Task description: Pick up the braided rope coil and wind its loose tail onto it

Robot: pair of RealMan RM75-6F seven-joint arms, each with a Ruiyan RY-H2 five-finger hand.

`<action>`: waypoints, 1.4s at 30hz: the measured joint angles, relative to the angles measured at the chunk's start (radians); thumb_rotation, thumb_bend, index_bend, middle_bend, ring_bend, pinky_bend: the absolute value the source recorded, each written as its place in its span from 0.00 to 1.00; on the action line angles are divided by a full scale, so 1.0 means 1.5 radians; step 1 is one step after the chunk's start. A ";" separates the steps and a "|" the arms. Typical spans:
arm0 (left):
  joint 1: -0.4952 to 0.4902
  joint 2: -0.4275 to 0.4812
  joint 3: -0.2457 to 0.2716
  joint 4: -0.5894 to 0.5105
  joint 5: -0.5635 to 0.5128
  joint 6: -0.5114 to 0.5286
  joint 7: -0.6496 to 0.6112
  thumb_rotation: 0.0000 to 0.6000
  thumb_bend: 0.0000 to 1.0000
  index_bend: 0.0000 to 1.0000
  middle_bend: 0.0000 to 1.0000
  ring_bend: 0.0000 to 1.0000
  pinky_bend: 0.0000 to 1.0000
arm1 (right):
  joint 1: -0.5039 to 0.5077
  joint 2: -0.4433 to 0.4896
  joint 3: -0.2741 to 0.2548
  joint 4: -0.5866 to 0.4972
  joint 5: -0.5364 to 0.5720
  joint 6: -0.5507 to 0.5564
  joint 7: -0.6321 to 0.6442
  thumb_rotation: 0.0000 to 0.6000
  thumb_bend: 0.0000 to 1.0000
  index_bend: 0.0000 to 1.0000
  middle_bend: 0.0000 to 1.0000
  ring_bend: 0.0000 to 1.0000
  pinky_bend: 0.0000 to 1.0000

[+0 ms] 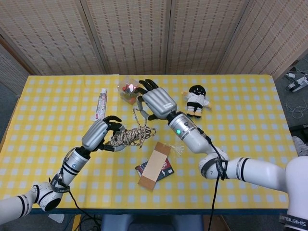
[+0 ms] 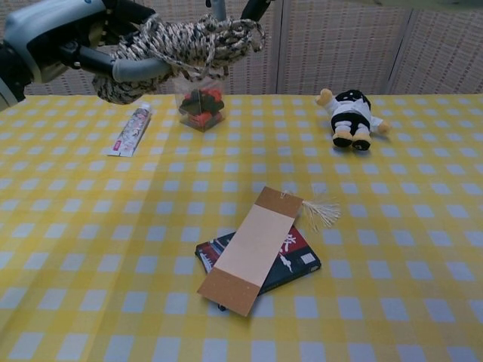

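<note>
The braided rope coil (image 1: 130, 136) hangs above the yellow checked table, gripped at its left end by my left hand (image 1: 98, 134). In the chest view the coil (image 2: 189, 41) sits high in the frame, with the left hand (image 2: 64, 41) wrapped around it. My right hand (image 1: 156, 102) hovers just behind and above the coil. Its fingertips (image 1: 138, 107) pinch the thin loose tail (image 1: 136, 118), which rises from the coil's right end. Only the right hand's fingertips (image 2: 251, 7) show at the top edge of the chest view.
A toothpaste tube (image 1: 101, 103) lies behind the left hand. A clear box of small red and black items (image 1: 126, 89) stands behind the coil. A plush doll (image 1: 196, 101) lies at the back right. A brown card (image 2: 253, 249) rests on a dark book (image 2: 290, 253) at the front centre.
</note>
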 measured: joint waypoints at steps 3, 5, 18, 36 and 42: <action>0.000 0.004 -0.004 -0.003 -0.002 0.005 -0.014 0.81 0.29 0.78 0.79 0.64 0.25 | -0.004 -0.001 -0.005 0.012 -0.025 -0.003 0.010 1.00 0.57 0.66 0.22 0.00 0.00; 0.000 0.005 -0.008 -0.005 -0.006 0.007 -0.020 0.82 0.29 0.78 0.79 0.64 0.25 | -0.007 -0.004 -0.010 0.020 -0.042 -0.004 0.019 1.00 0.57 0.66 0.22 0.00 0.00; -0.002 -0.009 -0.031 -0.009 -0.035 0.019 -0.031 0.86 0.29 0.78 0.79 0.64 0.25 | -0.023 -0.067 -0.027 0.055 -0.110 0.024 0.056 1.00 0.57 0.66 0.21 0.00 0.00; 0.005 -0.031 -0.063 0.001 -0.086 0.031 0.004 0.88 0.29 0.78 0.79 0.64 0.25 | -0.045 -0.104 -0.038 0.052 -0.130 0.043 0.048 1.00 0.40 0.58 0.16 0.00 0.00; 0.008 -0.039 -0.076 0.013 -0.104 0.037 0.022 0.91 0.29 0.78 0.79 0.64 0.25 | -0.054 -0.097 -0.038 0.028 -0.109 0.042 0.033 1.00 0.23 0.35 0.07 0.00 0.00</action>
